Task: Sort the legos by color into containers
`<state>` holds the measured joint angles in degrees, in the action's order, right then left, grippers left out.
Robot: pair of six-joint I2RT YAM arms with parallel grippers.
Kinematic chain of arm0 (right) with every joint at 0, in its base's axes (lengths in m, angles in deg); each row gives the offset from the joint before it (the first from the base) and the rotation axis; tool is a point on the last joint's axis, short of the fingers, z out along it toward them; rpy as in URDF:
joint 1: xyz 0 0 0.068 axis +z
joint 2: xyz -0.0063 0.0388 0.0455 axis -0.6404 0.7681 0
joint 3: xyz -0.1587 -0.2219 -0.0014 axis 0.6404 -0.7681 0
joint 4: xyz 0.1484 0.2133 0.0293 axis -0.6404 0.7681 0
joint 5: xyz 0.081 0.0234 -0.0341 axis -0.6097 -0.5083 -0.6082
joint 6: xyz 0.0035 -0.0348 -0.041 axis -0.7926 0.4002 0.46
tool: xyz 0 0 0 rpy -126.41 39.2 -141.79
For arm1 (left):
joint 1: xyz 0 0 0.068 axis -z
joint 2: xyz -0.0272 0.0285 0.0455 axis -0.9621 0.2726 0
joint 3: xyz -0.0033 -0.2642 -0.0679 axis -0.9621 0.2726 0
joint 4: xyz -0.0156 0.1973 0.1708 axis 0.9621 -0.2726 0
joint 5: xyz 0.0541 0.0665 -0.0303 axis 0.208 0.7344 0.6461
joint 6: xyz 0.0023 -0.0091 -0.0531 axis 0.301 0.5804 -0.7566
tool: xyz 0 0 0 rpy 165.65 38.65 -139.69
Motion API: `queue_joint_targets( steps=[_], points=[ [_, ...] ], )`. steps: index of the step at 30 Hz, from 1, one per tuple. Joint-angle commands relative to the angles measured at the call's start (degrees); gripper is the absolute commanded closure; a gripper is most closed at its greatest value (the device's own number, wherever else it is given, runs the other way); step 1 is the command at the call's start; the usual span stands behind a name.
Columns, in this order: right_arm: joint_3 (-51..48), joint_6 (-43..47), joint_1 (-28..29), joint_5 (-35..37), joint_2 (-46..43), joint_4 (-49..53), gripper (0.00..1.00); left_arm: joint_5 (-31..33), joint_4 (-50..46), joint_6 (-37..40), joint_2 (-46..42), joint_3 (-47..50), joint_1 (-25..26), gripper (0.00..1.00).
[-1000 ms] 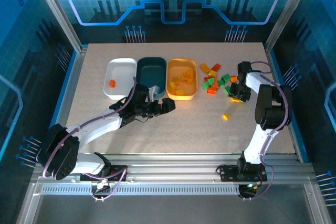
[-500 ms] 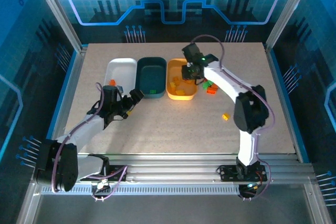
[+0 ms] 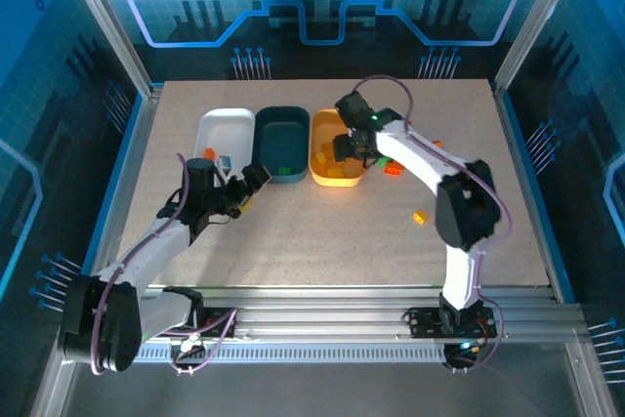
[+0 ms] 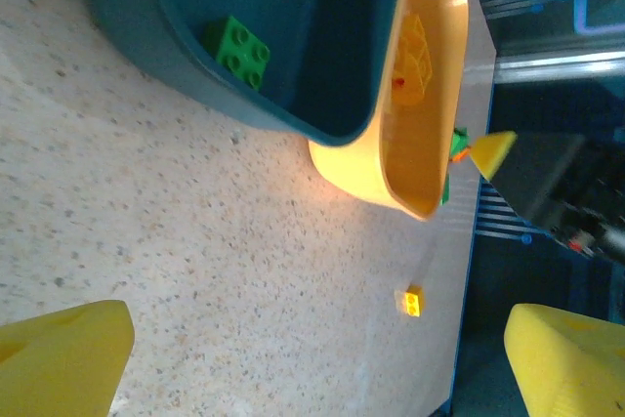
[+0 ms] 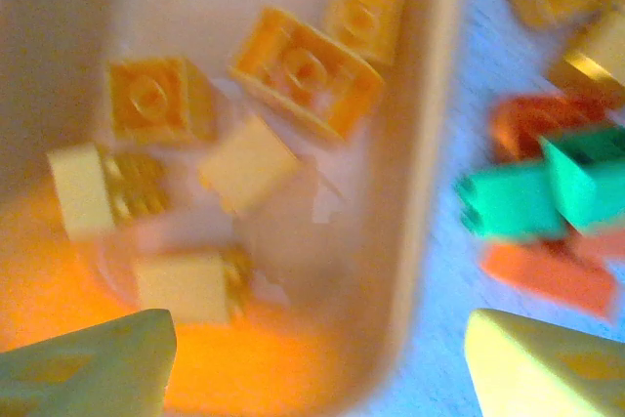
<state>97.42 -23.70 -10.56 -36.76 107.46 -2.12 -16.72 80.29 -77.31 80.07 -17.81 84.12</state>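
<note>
The right tool (image 3: 349,149) (image 5: 312,370) hangs over the orange tub (image 3: 314,151) (image 5: 430,192), released, its yellow fingers wide apart with nothing between them. Directly below it, several yellow-orange bricks (image 5: 305,70) lie scattered on the tub's floor. Just outside that tub's right wall, a cluster of loose bricks (image 3: 395,165) (image 5: 508,204) in green, red-orange and yellow sits on the bench (image 3: 322,236). Farther toward the near right, a lone yellow brick (image 3: 419,217) (image 4: 410,301) lies by itself on the bench. The left tool (image 3: 241,178) (image 4: 312,358) is well above the bench just in front of the teal tub (image 3: 283,132) (image 4: 146,26), also released, its jaws spread and empty. One green brick (image 4: 237,51) rests inside the teal tub near its front wall. The white tub (image 3: 225,129) stands at the left end of the row, touching the teal one, and holds a single red-orange brick (image 3: 208,153).
</note>
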Motion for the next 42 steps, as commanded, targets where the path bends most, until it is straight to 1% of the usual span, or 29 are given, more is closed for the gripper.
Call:
queue_joint_targets(
  steps=[1, 3, 6, 9, 11, 13, 16, 19, 22, 24, 26, 29, 31, 38, 42],
  points=[
    [-10.8, -4.0, -2.6, 4.1, -10.4, 0.0, 0.19, -1.9, 2.8, 2.0, 2.6, -2.7, 6.2, 0.01],
    [-18.3, -5.9, -5.2, 4.3, -14.9, -0.1, 0.16, -0.6, 4.6, 3.1, 4.6, -4.2, 12.3, 0.01],
    [-29.3, -9.6, -10.1, 2.8, -20.7, -0.6, 0.15, 0.2, 6.9, 4.9, 8.7, -6.8, 20.7, 0.01],
    [-38.6, -12.3, -14.3, -1.9, -26.1, -4.0, 0.14, 0.8, 9.7, 5.8, 13.2, -8.5, 26.6, 0.01],
    [-42.8, -13.4, -16.0, -4.9, -27.9, -6.0, 0.14, 0.7, 11.3, 5.5, 15.8, -9.2, 28.5, 0.01],
    [-44.7, -13.6, -17.2, -7.8, -27.7, -7.8, 0.14, -0.1, 12.5, 4.8, 17.8, -9.9, 29.2, 0.01],
    [-45.5, -14.3, -18.4, -6.9, -25.6, -8.5, 0.15, -0.5, 12.2, 5.0, 18.4, -10.3, 29.3, 0.01],
    [-46.2, -14.6, -20.4, -9.7, -23.8, -11.2, 0.20, 0.7, 10.0, 6.2, 17.1, -10.4, 29.3, 0.01],
    [-45.4, -14.3, -20.9, -10.7, -22.1, -13.1, 0.26, 2.0, 8.1, 7.1, 15.9, -10.3, 29.3, 0.01],
    [-44.4, -13.7, -20.9, -9.9, -20.6, -13.1, 0.30, 2.3, 7.5, 7.3, 15.4, -10.1, 29.3, 0.01],
    [-43.8, -12.9, -21.0, -9.2, -19.1, -13.6, 0.36, 2.5, 7.1, 7.3, 15.1, -10.1, 29.2, 0.01],
    [-43.8, -12.7, -21.1, -10.4, -17.9, -14.5, 0.45, 2.8, 6.8, 7.4, 15.1, -10.2, 29.3, 0.01],
    [-44.3, -13.1, -21.1, -11.3, -18.3, -15.3, 0.46, 2.8, 6.4, 7.5, 15.2, -10.6, 29.3, 0.01],
    [-44.4, -11.8, -21.0, -9.2, -19.1, -16.1, 0.57, 3.5, 4.3, 8.7, 14.9, -11.7, 29.2, 0.01],
    [-44.2, -10.8, -20.5, -8.5, -19.9, -16.4, 0.61, 3.9, 3.3, 9.2, 14.4, -12.1, 28.9, 0.01]
  ],
)
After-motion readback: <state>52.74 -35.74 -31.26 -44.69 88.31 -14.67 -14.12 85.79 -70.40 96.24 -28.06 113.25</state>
